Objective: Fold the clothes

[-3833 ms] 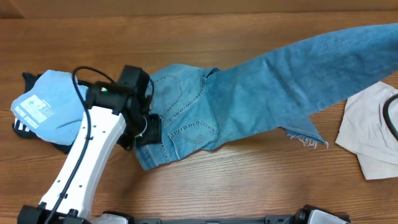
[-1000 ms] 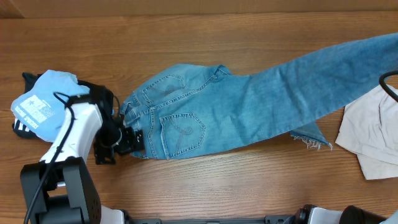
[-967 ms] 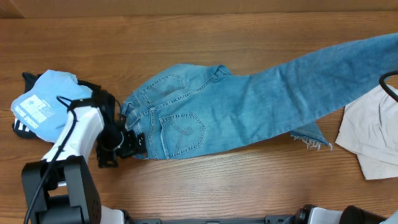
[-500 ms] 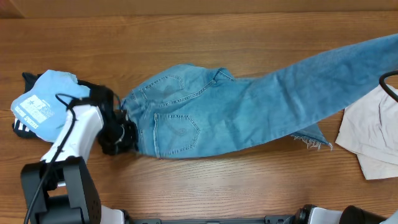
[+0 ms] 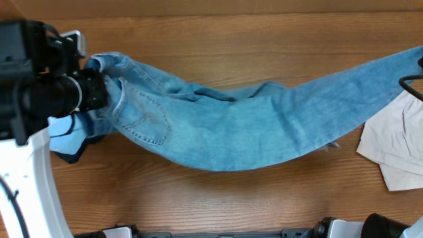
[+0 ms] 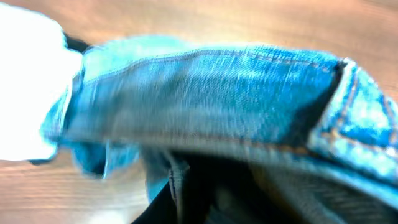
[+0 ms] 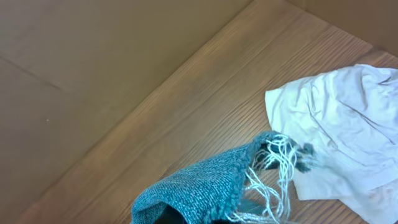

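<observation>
The light-blue jeans (image 5: 251, 125) stretch in a sagging band across the table from far left to the right edge. My left gripper (image 5: 102, 87), raised high at the left, is shut on their waistband (image 6: 205, 93), which fills the blurred left wrist view above the dark jaws (image 6: 205, 211). A back pocket (image 5: 142, 116) hangs just right of that grip. My right gripper (image 7: 199, 219) is shut on the frayed hem (image 7: 205, 180) and lies outside the overhead view. The sky-blue shirt (image 5: 66, 140) peeks out below the left arm, over a black garment (image 5: 71, 156).
A cream-white garment (image 5: 390, 149) lies crumpled at the table's right edge, also seen close beside the hem (image 7: 336, 137). The left arm's white link (image 5: 30, 185) crosses the front left corner. A black cable (image 5: 411, 80) loops in at the right edge. Bare wood (image 5: 218, 198) lies in front.
My left gripper closed on the waistband and rose toward the back left, lifting the jeans' top off the table. The jeans now hang stretched between both grippers, and my left arm hides most of the shirt.
</observation>
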Motion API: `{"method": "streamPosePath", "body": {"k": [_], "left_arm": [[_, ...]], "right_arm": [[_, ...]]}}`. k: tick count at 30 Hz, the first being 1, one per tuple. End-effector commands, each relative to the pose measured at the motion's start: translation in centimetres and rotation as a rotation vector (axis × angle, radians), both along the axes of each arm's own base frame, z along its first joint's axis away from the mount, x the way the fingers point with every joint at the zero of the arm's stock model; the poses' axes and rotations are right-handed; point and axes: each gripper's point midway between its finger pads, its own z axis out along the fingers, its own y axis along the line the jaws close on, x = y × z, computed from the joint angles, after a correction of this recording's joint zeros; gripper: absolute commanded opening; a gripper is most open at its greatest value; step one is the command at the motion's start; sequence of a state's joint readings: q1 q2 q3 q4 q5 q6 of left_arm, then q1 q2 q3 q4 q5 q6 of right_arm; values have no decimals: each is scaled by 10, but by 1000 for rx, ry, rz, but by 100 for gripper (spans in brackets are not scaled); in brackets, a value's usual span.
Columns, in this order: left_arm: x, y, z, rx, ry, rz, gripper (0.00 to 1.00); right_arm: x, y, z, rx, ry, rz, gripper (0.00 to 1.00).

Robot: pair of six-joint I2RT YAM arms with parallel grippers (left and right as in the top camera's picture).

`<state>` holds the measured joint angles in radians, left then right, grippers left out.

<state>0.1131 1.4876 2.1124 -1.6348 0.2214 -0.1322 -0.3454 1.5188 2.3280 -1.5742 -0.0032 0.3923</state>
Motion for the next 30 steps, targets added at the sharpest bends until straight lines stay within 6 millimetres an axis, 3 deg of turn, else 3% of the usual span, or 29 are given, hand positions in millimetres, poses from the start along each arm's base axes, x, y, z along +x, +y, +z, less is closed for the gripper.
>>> {"method": "streamPosePath", "body": {"k": [1,4,7,9,10,14,19,21,23,24,26,30], "left_arm": [[-6,14,10,72,-23,34,22],[-4,12,-7,61,53,23,24],[4,19,-37,81,164,36,27],[14,20,-65,70,251,30,27],[24,17,-88,62,316,12,25],[48,-3,-140,37,425,-69,25],[78,-29,-204,96,528,-149,33],[82,-38,-229,103,590,-177,45],[82,-44,-250,115,647,-195,77],[81,-46,-258,121,671,-202,87],[78,-48,-271,122,717,-210,91],[77,-49,-270,117,718,-230,97]], "right_arm": [[-2,-1,2,-3,-6,-7,4],[-3,-4,2,-15,0,-22,4],[-8,-14,1,-49,19,-67,5],[-9,-15,0,-55,24,-76,5],[-9,-15,0,-55,24,-76,5],[-11,-19,0,-70,30,-94,5],[-14,-21,-1,-77,44,-106,5],[-14,-21,-2,-76,45,-106,5],[-14,-21,-2,-76,46,-106,5],[-14,-21,-2,-75,49,-106,5],[-15,-21,-3,-74,53,-106,6],[-15,-21,-3,-74,53,-106,9]]}}
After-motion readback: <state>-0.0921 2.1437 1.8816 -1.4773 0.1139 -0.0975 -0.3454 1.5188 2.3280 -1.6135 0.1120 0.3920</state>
